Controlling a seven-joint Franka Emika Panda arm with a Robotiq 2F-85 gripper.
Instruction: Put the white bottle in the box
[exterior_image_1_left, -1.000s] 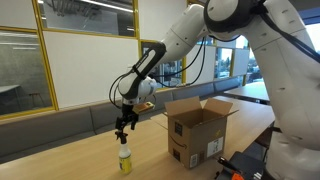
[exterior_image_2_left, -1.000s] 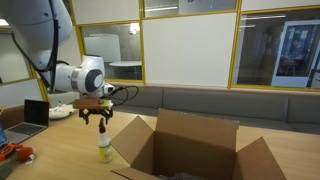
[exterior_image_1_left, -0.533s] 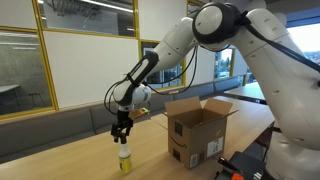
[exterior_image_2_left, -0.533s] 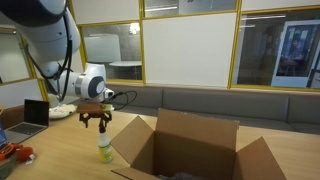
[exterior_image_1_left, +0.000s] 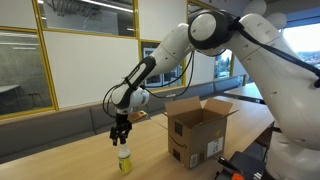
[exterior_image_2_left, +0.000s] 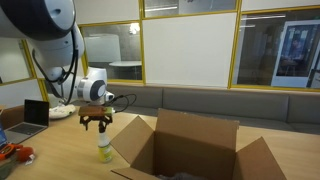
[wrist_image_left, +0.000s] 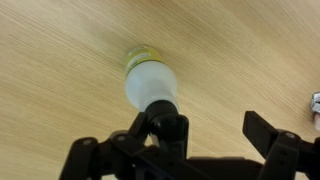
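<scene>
The white bottle (exterior_image_1_left: 124, 160) stands upright on the wooden table, its pale body and black sprayer head seen from above in the wrist view (wrist_image_left: 150, 82). It also shows in an exterior view (exterior_image_2_left: 104, 151), just beside the box. My gripper (exterior_image_1_left: 121, 139) hangs open directly above the bottle, its fingertips close over the black head (exterior_image_2_left: 97, 126). In the wrist view the gripper (wrist_image_left: 215, 130) is open, and the bottle's head lies by one finger rather than centred. The brown cardboard box (exterior_image_1_left: 200, 130) stands with its flaps open (exterior_image_2_left: 190, 150), something dark inside.
A laptop (exterior_image_2_left: 30, 113) and an orange-and-white object (exterior_image_2_left: 10, 152) lie on the table off to one side of the bottle. A black device (exterior_image_1_left: 240, 165) sits in front of the box. A grey bench and glass partitions run behind the table.
My gripper has come down a little toward the bottle's head and shifted slightly. The bottle and box have not moved.
</scene>
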